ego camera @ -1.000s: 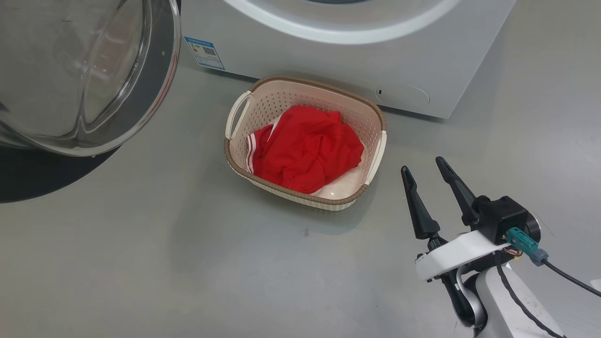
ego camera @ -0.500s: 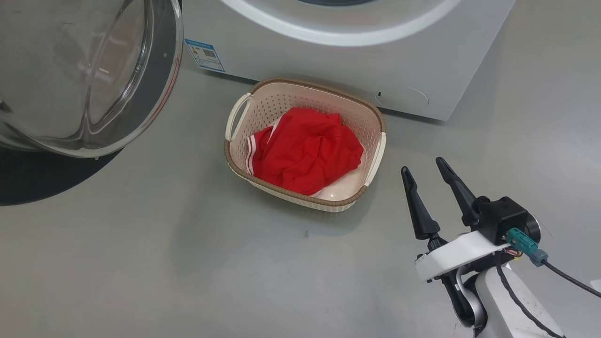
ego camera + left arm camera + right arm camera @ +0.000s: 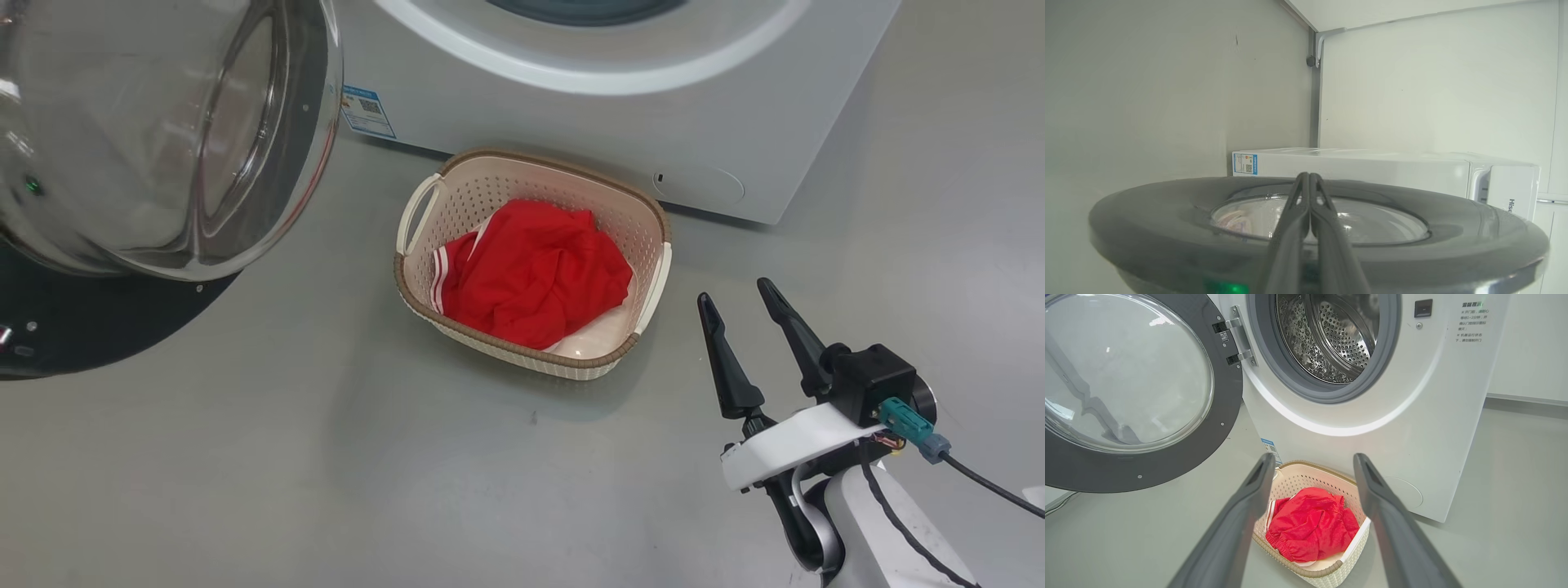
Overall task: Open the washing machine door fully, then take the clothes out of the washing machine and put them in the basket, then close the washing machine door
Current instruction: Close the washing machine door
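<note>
The washing machine door (image 3: 82,327) stands swung open at the upper left, its glass bowl (image 3: 163,139) bulging toward me. My left gripper (image 3: 1308,175) is shut with nothing in it, and its fingers (image 3: 1290,228) lie across the door's outer face (image 3: 1147,212). The red clothes (image 3: 539,278) lie bunched in the cream basket (image 3: 424,204), which stands on the floor before the washing machine (image 3: 612,106). My right gripper (image 3: 735,291) hangs open and empty, to the right of the basket and apart from it. The right wrist view has the clothes (image 3: 1310,531), the basket (image 3: 1310,575), the door (image 3: 1167,457) and the steel drum (image 3: 1331,335).
Grey floor (image 3: 326,490) spreads in front of and to the left of the basket. The door overhangs the floor at the left. A pale wall and a corner post (image 3: 1314,102) rise behind the machine. A blue sticker (image 3: 367,110) marks the machine's lower left corner.
The head view has shifted slightly, moving everything down and to the right. The door's edge has crept a little more to the right than the machine. The right gripper has not moved.
</note>
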### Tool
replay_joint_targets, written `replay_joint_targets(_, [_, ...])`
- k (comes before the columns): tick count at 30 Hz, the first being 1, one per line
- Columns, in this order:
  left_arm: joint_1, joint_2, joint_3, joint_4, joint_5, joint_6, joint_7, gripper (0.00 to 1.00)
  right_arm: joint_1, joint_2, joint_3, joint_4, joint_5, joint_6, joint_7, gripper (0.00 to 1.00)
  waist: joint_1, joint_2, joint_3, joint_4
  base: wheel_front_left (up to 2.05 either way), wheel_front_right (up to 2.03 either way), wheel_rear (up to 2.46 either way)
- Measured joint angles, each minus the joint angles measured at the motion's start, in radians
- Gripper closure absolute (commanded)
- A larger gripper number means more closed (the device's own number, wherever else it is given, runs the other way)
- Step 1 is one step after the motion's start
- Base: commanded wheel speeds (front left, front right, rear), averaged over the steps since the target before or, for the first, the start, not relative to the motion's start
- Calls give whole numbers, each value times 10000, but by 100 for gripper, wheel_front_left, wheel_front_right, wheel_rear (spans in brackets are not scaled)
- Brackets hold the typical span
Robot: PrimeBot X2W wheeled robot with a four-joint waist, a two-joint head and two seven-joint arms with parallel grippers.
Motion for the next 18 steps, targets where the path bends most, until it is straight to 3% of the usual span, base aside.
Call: replay_joint_targets(18, [745,-546,-734,-163,-146,-945,2065,100,30,153,92,242,136,0,-86,0,0,0,-713,134,0,0,0])
